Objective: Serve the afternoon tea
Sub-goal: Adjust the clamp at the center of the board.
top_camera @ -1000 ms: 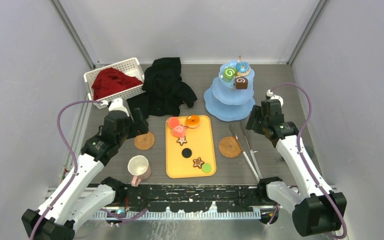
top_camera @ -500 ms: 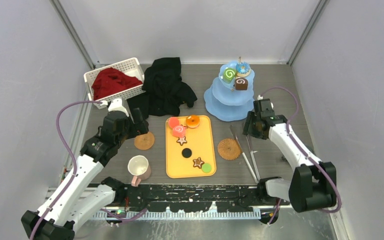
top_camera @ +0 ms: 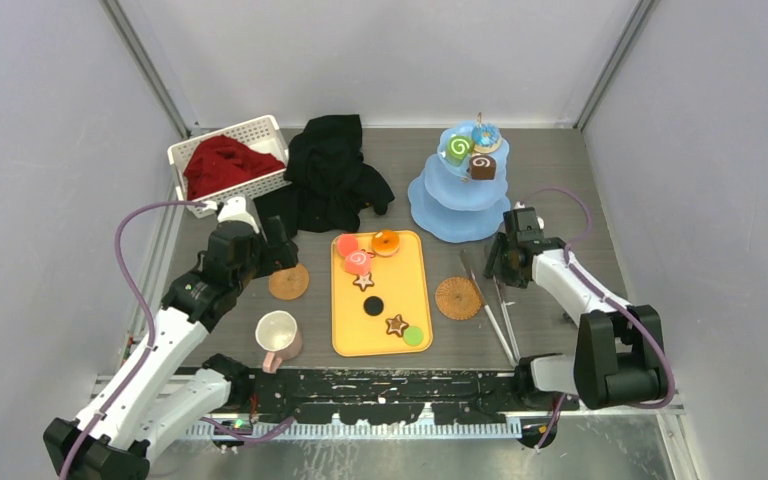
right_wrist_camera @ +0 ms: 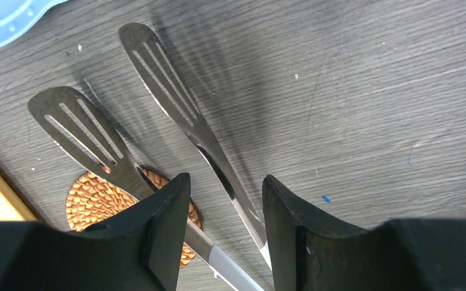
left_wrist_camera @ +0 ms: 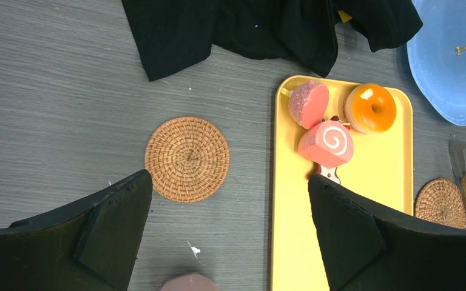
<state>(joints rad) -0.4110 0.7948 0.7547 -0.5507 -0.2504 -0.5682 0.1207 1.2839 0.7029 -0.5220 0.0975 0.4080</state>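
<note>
- Straddling tongs [right_wrist_camera: 158, 79] with right gripper [right_wrist_camera: 224, 188], jaws apart, unclamped.
- Risking a one-arm pinch, tongs skewing against coaster [right_wrist_camera: 97, 194].
- Hovering left gripper [left_wrist_camera: 229, 182], jaws wide, empty.

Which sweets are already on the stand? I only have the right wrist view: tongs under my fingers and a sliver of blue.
Observer: Three, by the top camera: a green swirl roll, a blue donut and a brown cube, all on the upper tiers of the stand.
Operator: What is left on the tray?
Observer: The tray holds an orange donut, a pink swirl roll, a pink piece, two star cookies, a black disc and a green disc.
Operator: Where is the left gripper?
Observer: The left gripper hangs open by the left coaster, just left of the tray.
</note>
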